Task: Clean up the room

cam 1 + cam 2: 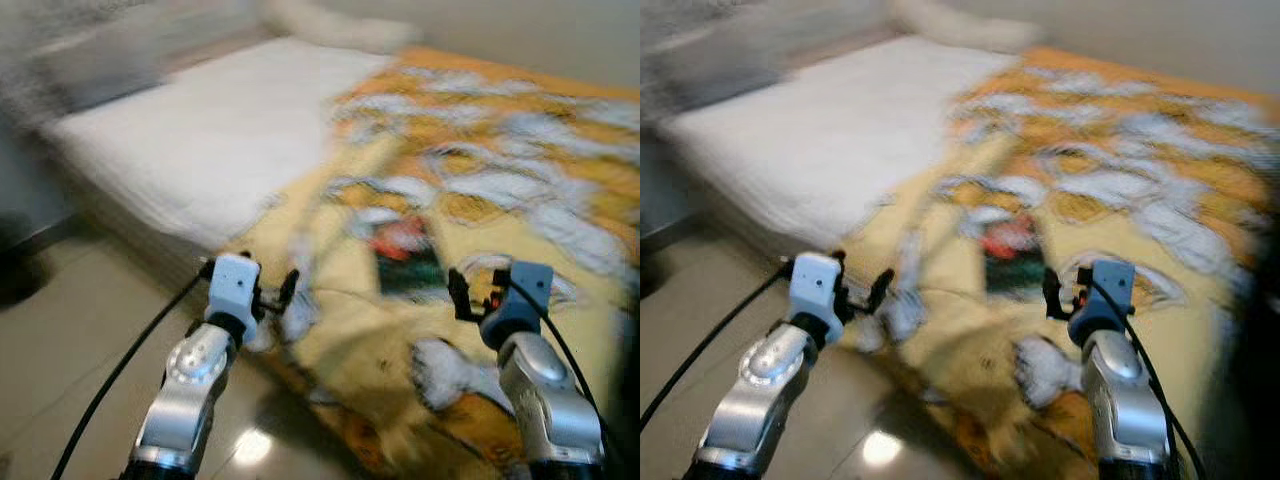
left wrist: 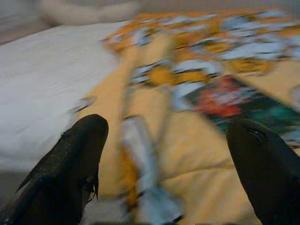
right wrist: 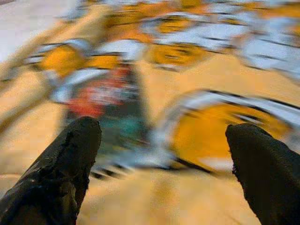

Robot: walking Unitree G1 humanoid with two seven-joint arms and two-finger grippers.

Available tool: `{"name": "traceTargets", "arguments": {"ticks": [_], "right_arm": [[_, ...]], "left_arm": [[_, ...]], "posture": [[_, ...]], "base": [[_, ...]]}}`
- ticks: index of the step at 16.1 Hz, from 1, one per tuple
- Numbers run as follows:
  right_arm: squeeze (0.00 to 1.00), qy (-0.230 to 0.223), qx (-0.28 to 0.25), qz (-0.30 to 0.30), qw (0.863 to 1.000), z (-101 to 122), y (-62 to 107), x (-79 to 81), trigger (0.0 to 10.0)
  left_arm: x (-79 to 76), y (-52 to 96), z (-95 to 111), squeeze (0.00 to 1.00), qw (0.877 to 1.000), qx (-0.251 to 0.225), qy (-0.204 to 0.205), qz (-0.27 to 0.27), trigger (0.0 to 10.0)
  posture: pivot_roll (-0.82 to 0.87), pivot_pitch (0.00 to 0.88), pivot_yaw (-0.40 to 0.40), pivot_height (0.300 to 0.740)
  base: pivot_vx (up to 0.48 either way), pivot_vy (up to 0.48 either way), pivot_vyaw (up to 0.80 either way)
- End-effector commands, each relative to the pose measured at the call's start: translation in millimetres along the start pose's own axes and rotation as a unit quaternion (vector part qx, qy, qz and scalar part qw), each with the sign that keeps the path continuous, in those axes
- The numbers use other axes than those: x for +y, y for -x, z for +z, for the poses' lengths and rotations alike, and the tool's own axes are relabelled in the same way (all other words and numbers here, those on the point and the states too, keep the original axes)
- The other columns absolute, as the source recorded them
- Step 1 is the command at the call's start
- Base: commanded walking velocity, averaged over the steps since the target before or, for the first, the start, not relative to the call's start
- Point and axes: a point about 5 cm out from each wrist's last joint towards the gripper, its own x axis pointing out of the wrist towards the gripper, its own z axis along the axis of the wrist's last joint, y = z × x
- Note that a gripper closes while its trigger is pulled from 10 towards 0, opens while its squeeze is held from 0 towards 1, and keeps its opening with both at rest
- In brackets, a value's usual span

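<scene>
Both arms reach forward over the near edge of the bed [image 1: 190, 150], where a yellow-orange blanket [image 1: 520, 180] covers the right side and leaves the white sheet bare on the left. The left pincer [image 2: 164, 154] and right pincer [image 3: 161, 159] both stand wide apart and empty, likely ready to grasp. A dark red-and-green packet [image 1: 408, 258] lies on the blanket between them, slightly farther, probably the item to clear.

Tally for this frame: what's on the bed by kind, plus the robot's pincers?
Yellow-orange patterned blanket: 1
Red-and-green flat item, too blurred to identify: 1
Pillows at the head of the bed: 2
Pincers: 2, left pincer and right pincer, both open
Total: 6
</scene>
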Motion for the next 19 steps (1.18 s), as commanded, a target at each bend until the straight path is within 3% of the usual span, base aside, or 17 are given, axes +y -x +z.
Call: {"name": "traceTargets", "arguments": {"ticks": [1, 6, 15, 19], "right_arm": [[0.00, -0.002, 0.000, 0.005, 1.000, 0, 1.8, 0.8, 10.0], [0.00, 0.019, 0.007, 0.059, 0.998, 1, 0.5, 13.8, 10.0], [0.00, 0.042, 0.010, 0.093, 0.995, 2, 0.0, 18.7, 10.0], [0.00, 0.041, 0.021, 0.096, 0.994, -1, 0.4, 18.8, 10.0]], "left_arm": [[0.2, -2.9, 7, 0.67, 1.000, -0.011, -0.005, -0.004, 10.0], [2.1, -2.2, 6, 0.68, 1.000, -0.008, -0.005, -0.001, 10.0], [3.4, -1.6, 4, 0.68, 1.000, -0.004, -0.002, 0.002, 10.0], [2.9, -0.2, 2, 0.67, 1.000, -0.001, -0.003, 0.004, 10.0]], "posture": [[-0.10, 0.000, 0.041, 0.740], [-0.10, 0.000, 0.045, 0.740], [-0.10, 0.000, 0.039, 0.740], [-0.10, 0.000, 0.035, 0.740]], "base": [[0.292, 0.000, -0.78], [0.293, 0.000, 0.00], [0.292, 0.000, 0.00], [0.000, 0.000, 0.40]]}}
